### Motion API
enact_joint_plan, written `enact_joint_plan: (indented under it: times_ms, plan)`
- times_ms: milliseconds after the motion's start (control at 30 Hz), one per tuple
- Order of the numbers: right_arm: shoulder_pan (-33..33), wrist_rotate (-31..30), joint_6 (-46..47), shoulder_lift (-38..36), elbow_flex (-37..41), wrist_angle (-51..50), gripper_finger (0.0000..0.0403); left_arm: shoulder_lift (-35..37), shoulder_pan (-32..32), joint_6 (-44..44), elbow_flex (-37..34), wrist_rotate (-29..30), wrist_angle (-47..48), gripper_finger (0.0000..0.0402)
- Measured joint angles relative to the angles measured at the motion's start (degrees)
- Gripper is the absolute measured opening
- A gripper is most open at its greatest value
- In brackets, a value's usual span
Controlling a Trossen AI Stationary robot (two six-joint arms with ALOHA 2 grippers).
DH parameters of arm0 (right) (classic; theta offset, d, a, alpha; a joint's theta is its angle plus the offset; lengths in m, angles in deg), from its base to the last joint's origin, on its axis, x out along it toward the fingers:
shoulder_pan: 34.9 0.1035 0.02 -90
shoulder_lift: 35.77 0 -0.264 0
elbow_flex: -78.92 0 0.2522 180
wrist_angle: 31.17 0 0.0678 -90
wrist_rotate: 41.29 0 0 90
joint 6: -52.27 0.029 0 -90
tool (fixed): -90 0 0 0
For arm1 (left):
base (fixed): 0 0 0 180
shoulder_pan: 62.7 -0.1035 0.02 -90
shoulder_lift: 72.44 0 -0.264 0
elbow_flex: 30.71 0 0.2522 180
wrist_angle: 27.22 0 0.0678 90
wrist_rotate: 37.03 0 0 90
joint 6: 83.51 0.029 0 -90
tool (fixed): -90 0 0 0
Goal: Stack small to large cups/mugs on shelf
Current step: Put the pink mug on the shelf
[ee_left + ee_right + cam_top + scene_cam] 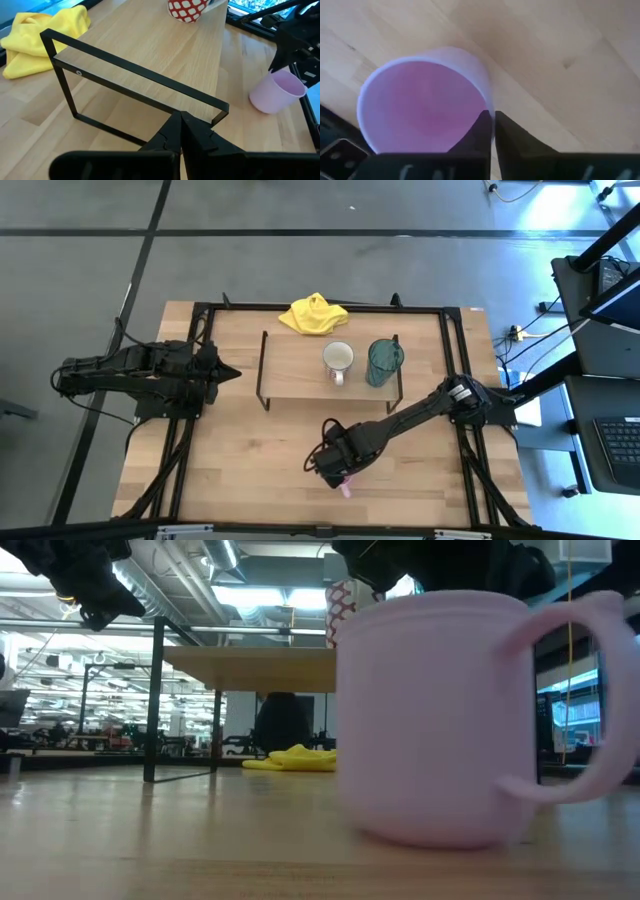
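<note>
Nearest you, low in the frame right of centre, your right gripper is clamped on the rim of the pink mug, one finger inside the wall and one outside. The mug is held upright just above the surface, in front of the shelf and apart from it. Farther back, at mid frame, the shelf carries the white mug and the teal cup side by side toward its right end, both upright. At the left of the frame your left gripper hangs closed and empty, just off the shelf's left end. Beyond the shelf, at upper centre, a yellow cloth lies crumpled at the surface's far edge.
</note>
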Motion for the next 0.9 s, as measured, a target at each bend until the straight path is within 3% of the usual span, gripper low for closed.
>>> enact_joint_plan:
  times_ms: [200, 467, 600, 900]
  plan:
    - [-1.25, 2.45, 0.56, 0.04, 0.00, 7.78, 0.0030, 0.00, 0.00, -0.14, 0.00, 0.00, 0.05, 0.0002]
    - [-4.91, -1.14, -1.57, 0.04, 0.00, 18.48, 0.0016, 0.00, 0.00, -1.48, 0.00, -0.03, 0.38, 0.0003]
    - [-6.55, -2.18, -2.96, 0.04, 0.00, 25.20, 0.0030, -0.02, 0.26, -2.98, 0.00, -1.40, 0.38, 0.0001]
    - [-6.73, -3.15, -3.83, 0.04, 0.00, 26.22, 0.0054, -0.02, 4.73, -6.54, 0.00, -0.96, 0.28, 0.0001]
